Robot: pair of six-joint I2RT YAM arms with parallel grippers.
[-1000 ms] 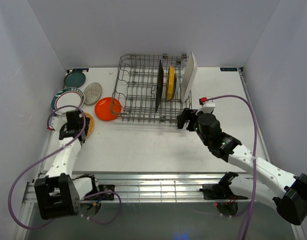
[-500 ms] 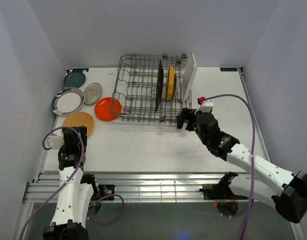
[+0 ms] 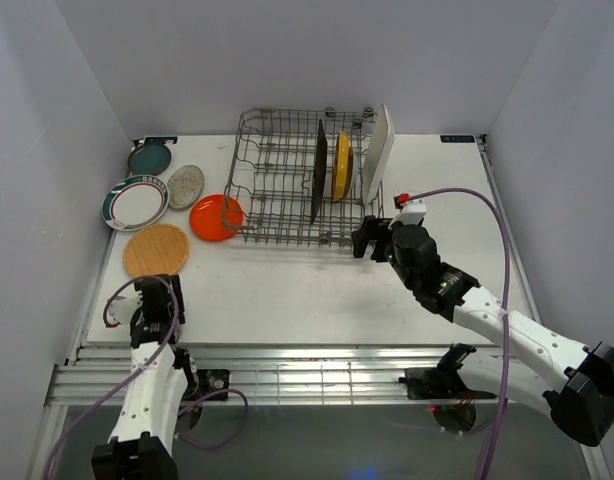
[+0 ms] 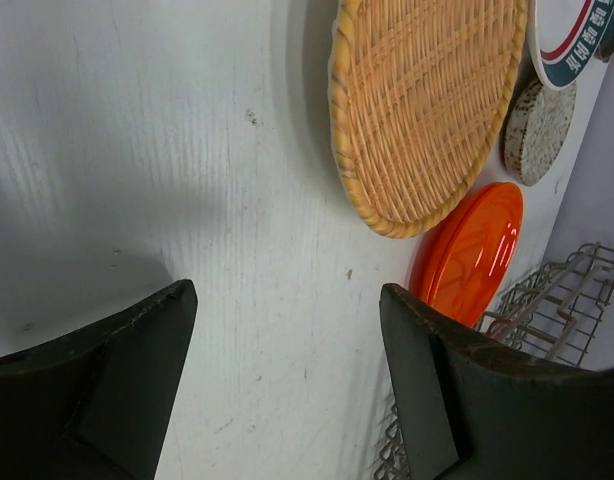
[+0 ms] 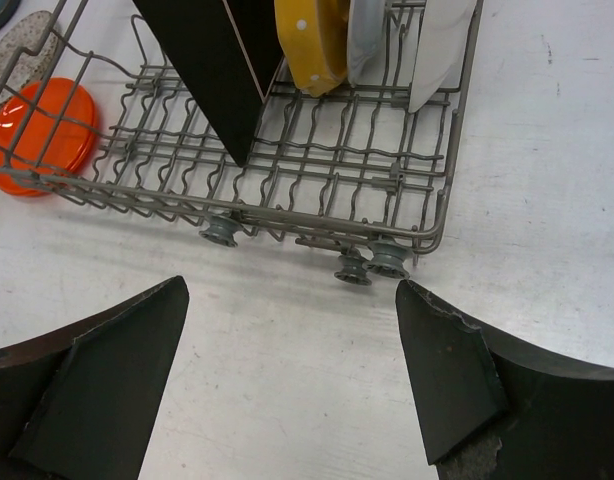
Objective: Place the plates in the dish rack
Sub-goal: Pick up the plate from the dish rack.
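The dish rack point(image 3: 287, 238) stands at the table's back centre. In it a dark square plate point(image 3: 318, 170), a yellow plate point(image 3: 341, 165) and a white rectangular plate point(image 3: 378, 152) stand upright. Left of the rack, flat on the table, lie a teal plate point(image 3: 149, 158), a speckled grey plate point(image 3: 186, 186), a white teal-rimmed plate point(image 3: 135, 202), an orange plate point(image 3: 215, 217) and a woven wood-tone plate point(image 3: 156, 249). My left gripper point(image 3: 154, 292) is open and empty, near the table's front edge below the woven plate point(image 4: 427, 100). Just in front of the rack's right corner point(image 5: 427, 235), my right gripper point(image 3: 372, 238) is open and empty.
The rack rests on small grey rollers point(image 5: 372, 262). White walls close in the left, back and right sides. A metal rail point(image 3: 307, 385) runs along the near edge by the arm bases. Purple cables loop from both arms.
My left arm has pulled back from the woven plate toward the near edge, leaving that plate uncovered on the table. The right arm has stayed where it was.
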